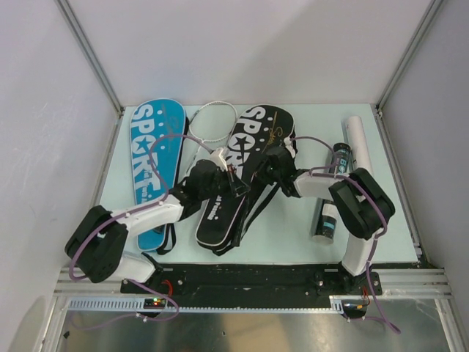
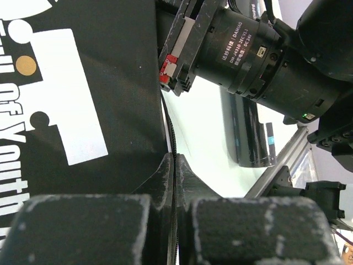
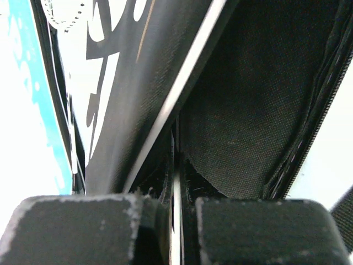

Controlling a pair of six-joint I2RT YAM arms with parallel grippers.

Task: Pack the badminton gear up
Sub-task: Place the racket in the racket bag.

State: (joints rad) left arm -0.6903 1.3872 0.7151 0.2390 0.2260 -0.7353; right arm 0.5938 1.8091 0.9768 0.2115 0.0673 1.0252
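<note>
The black "SPORT" racket bag (image 1: 245, 158) lies in the middle of the table, its right edge lifted open. My left gripper (image 1: 233, 181) is shut on the bag's zipper edge, which runs thin and black between the fingertips in the left wrist view (image 2: 175, 165). My right gripper (image 1: 270, 163) is shut on the bag's upper flap edge (image 3: 175, 165), with the woven lining (image 3: 248, 99) showing beside it. The blue "SPORT" bag (image 1: 152, 158) lies to the left. A white-framed racket head (image 1: 214, 121) sticks out between the two bags. A black shuttle tube (image 1: 331, 198) and a white tube (image 1: 358, 143) lie at the right.
The right arm's wrist (image 2: 248, 49) hangs close beside my left gripper. The bags' black straps (image 1: 242, 220) trail toward the near edge. The aluminium frame rail (image 1: 399, 191) borders the table on the right. The blue bag also shows in the right wrist view (image 3: 22, 83).
</note>
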